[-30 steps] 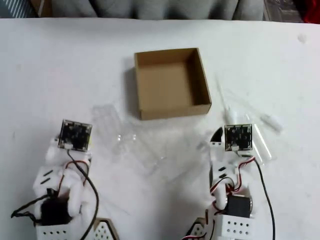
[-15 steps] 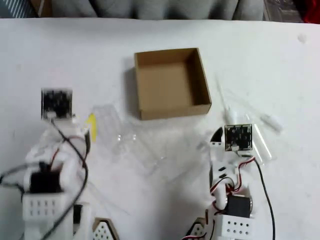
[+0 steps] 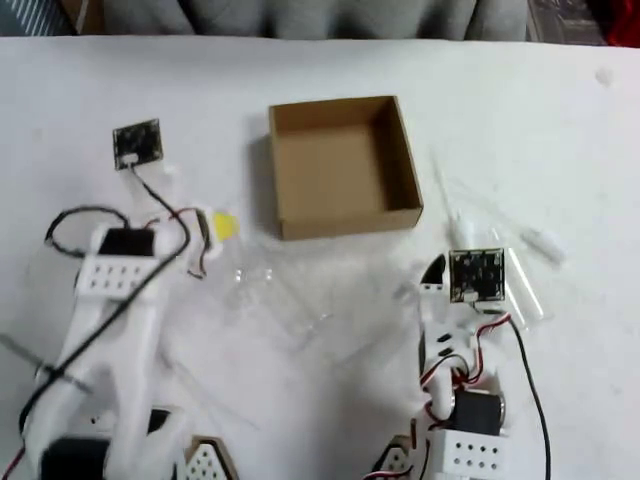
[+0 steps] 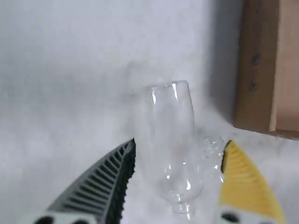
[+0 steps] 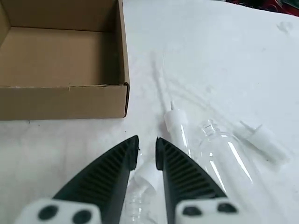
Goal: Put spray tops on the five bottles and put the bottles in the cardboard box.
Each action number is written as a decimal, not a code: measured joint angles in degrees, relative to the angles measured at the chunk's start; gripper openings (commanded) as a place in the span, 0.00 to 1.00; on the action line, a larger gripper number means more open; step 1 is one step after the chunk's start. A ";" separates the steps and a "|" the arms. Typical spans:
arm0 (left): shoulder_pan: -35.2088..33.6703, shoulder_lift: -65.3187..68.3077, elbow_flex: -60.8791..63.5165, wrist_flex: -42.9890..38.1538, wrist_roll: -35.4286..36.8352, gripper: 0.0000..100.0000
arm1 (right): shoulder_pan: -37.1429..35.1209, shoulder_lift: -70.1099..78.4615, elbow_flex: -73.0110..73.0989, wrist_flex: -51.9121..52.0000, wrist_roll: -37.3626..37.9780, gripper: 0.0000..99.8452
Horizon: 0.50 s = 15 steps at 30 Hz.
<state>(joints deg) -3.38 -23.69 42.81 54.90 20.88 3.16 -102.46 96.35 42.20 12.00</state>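
Observation:
A clear bottle [image 4: 170, 116] without a spray top lies on the white table, just left of the cardboard box [image 3: 340, 165]. My left gripper [image 4: 180, 145] is open, its grey and yellow fingers on either side of this bottle; from above, the left gripper [image 3: 208, 232] is beside the box's front left corner. More clear bottles [image 3: 255, 278] lie in front of the box. My right gripper [image 5: 146, 149] is slightly open and holds nothing, low over the table near a white spray top [image 5: 174, 119], a bottle [image 5: 224, 151] and another spray top [image 5: 261, 135].
The box [image 5: 60, 60] is open and holds nothing. Bottles and spray tops [image 3: 545, 243] lie scattered at the right, beside the right arm [image 3: 465, 400]. The left arm [image 3: 110, 300] stretches across the table's left side. Bare table lies behind the box.
The left arm swung forward and right from the near edge to the box's left corner, and its open gripper now stands over a bottle. The right arm kept still.

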 measured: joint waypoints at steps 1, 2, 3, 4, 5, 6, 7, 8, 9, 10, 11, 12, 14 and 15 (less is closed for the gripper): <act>0.00 2.29 -0.79 0.00 0.62 0.31 | 0.00 0.00 0.00 0.00 0.00 0.05; 0.00 4.48 -1.67 0.00 0.97 0.31 | 0.00 0.00 0.00 0.00 0.00 0.05; -0.09 6.95 -2.64 0.00 1.14 0.31 | 0.00 0.00 0.00 0.00 0.00 0.04; -0.09 9.23 -3.43 0.00 1.23 0.31 | 0.00 0.00 0.00 0.00 0.00 0.04; -0.09 11.52 -4.48 0.00 1.41 0.31 | 0.00 0.00 0.00 0.00 0.00 0.04; -0.09 13.98 -5.71 0.00 1.41 0.31 | 0.00 0.00 0.00 0.00 0.00 0.04; -0.09 16.62 -7.03 0.00 1.58 0.31 | 0.00 0.00 0.00 0.00 0.00 0.04; -0.09 19.34 -8.35 0.00 1.67 0.31 | 0.00 0.00 0.00 0.00 0.00 0.04; -0.09 22.07 -9.49 0.00 1.67 0.31 | 0.00 0.00 0.00 0.00 0.00 0.04; -0.09 24.62 -10.81 0.00 1.67 0.31 | 0.00 0.00 0.00 0.00 0.00 0.04; -0.09 26.99 -11.87 0.00 1.67 0.31 | 0.00 0.00 0.00 0.00 0.00 0.04; -0.09 29.27 -13.19 0.00 1.67 0.30 | 0.00 0.00 0.00 0.00 0.00 0.04; -0.09 32.97 -15.38 -0.09 1.67 0.29 | 0.00 0.00 0.00 0.00 0.00 0.04; -0.53 34.11 -16.00 -0.09 1.67 0.26 | 0.00 0.00 0.00 0.00 0.00 0.04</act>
<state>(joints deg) -3.91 10.42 26.81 54.81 22.55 3.16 -102.46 96.35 42.20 12.00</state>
